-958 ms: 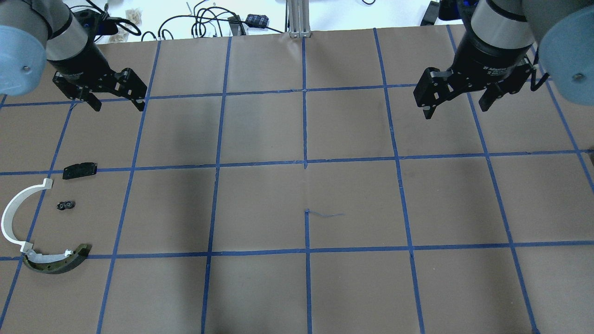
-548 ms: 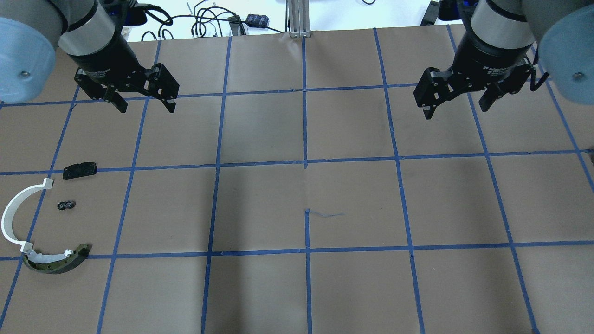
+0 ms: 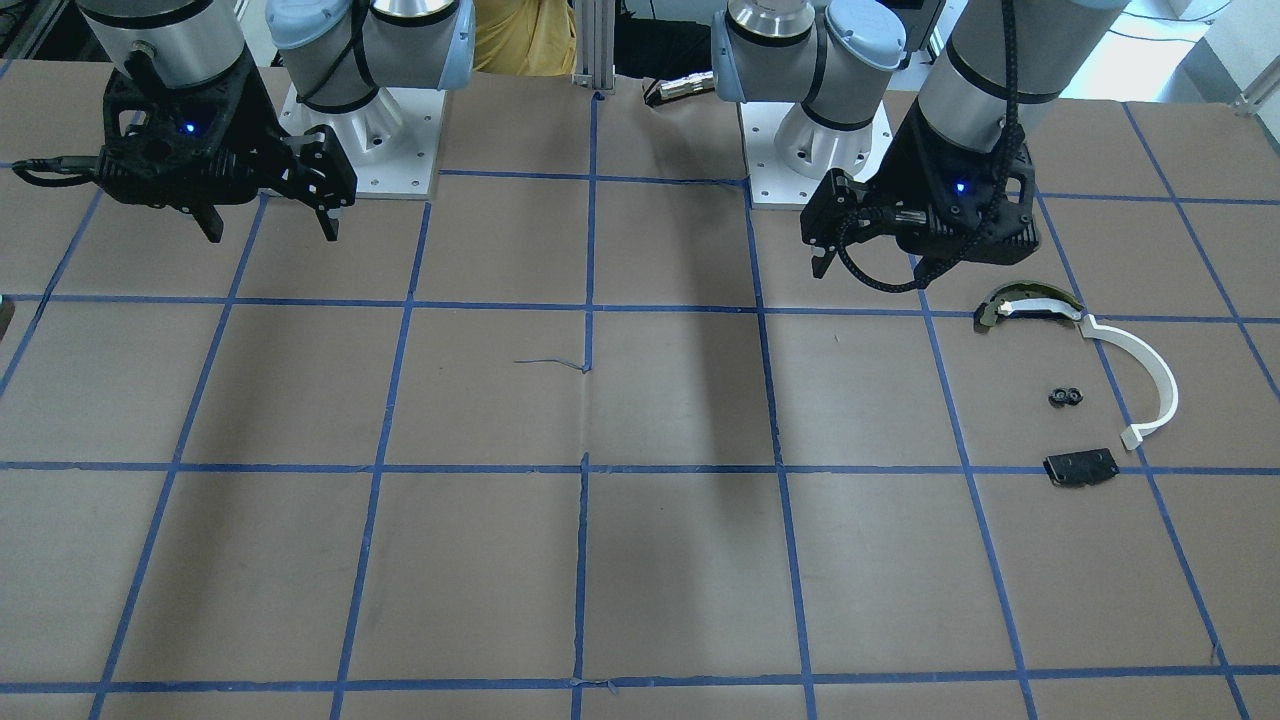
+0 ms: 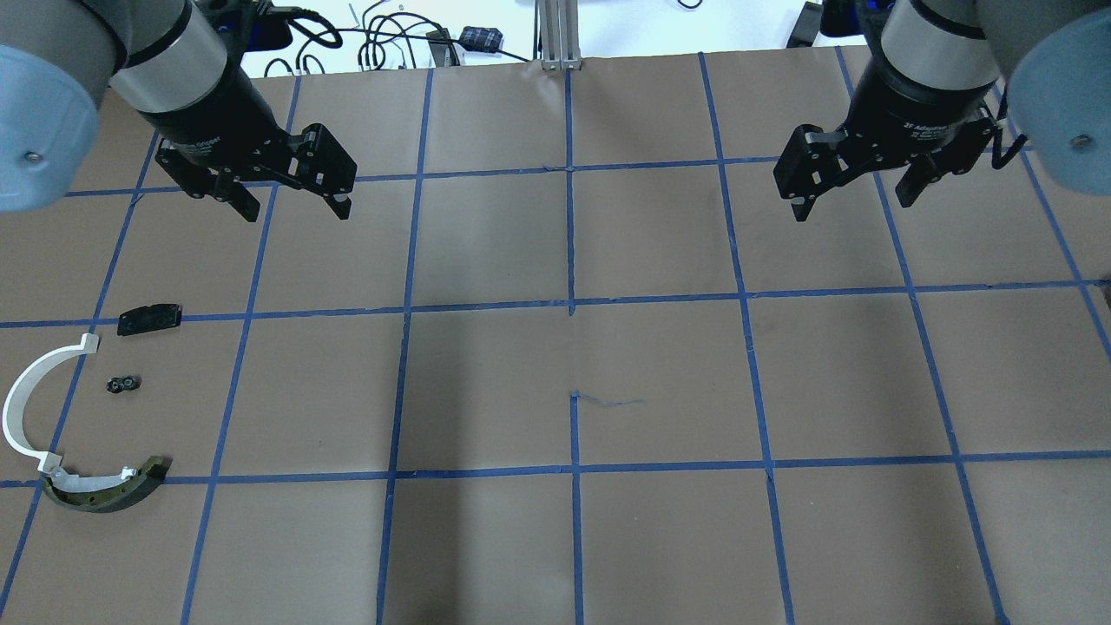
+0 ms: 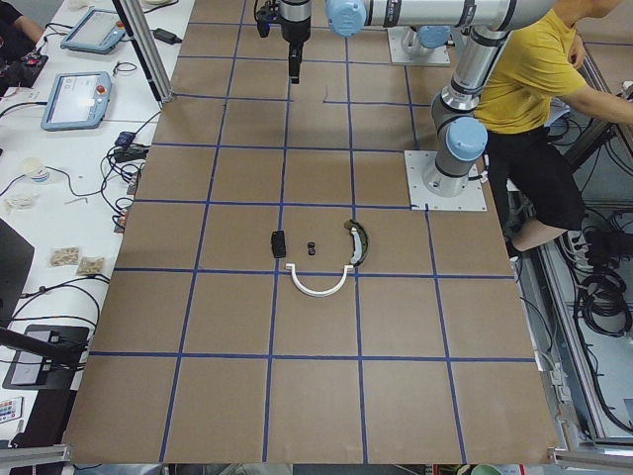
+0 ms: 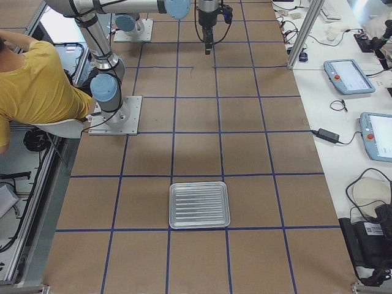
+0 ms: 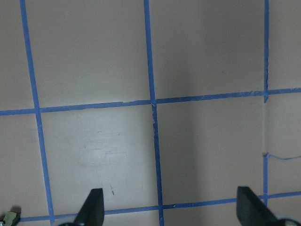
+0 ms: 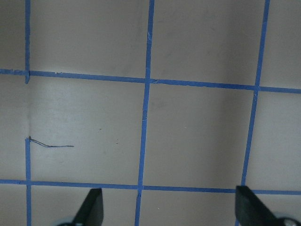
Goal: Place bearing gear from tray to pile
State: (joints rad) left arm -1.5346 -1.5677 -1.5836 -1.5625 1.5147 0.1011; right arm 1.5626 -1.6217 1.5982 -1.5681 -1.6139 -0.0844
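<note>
The pile lies at the table's left edge: a white curved strip, a dark yellowish-metal curved piece and a flat black plate. Among them lies a small black two-ring part, apparently the bearing gear; it also shows in the front view. The metal tray holds nothing, in the right side view. My left gripper is open and empty, high above the table, beyond and to the right of the pile. My right gripper is open and empty at the far right.
Blue tape lines grid the brown table cover. Cables and small devices lie past the far edge. A person in a yellow shirt sits behind the robot bases. A loose blue thread lies near the middle.
My left gripper has moved right, toward the table's middle, and stays open. My right gripper has not moved. The pile's parts lie as before.
</note>
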